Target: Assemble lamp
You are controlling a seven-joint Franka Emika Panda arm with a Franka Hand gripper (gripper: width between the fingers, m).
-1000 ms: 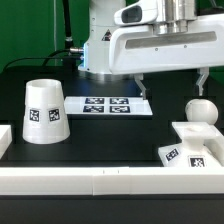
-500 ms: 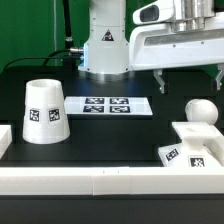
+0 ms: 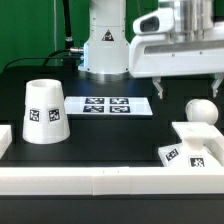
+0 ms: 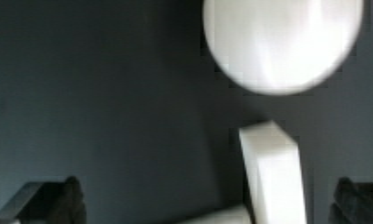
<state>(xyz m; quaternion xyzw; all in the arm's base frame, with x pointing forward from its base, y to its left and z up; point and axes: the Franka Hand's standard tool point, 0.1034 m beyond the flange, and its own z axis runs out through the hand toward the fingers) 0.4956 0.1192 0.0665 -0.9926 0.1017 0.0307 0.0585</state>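
Observation:
The white conical shade (image 3: 44, 112) stands mouth-up on the black table at the exterior view's left. The round-topped bulb (image 3: 202, 111) lies at the right. The low square base (image 3: 190, 135) sits just in front of it. My gripper (image 3: 190, 88) hangs open and empty above the bulb and base, its dark fingers (image 3: 158, 87) spread wide. In the wrist view the bulb (image 4: 272, 45) is a blurred white oval. A white edge of the base (image 4: 272, 170) lies between my open fingers (image 4: 50, 205), and the gripper (image 4: 204, 208) holds nothing.
The marker board (image 3: 112, 105) lies flat mid-table, between the shade and the bulb. A low white wall (image 3: 100, 185) runs along the front edge. The robot's white pedestal (image 3: 105, 50) stands at the back, with cables beside it.
My gripper has moved toward the exterior view's right, from beside the marker board to above the bulb and base, and dipped slightly. The parts have not moved.

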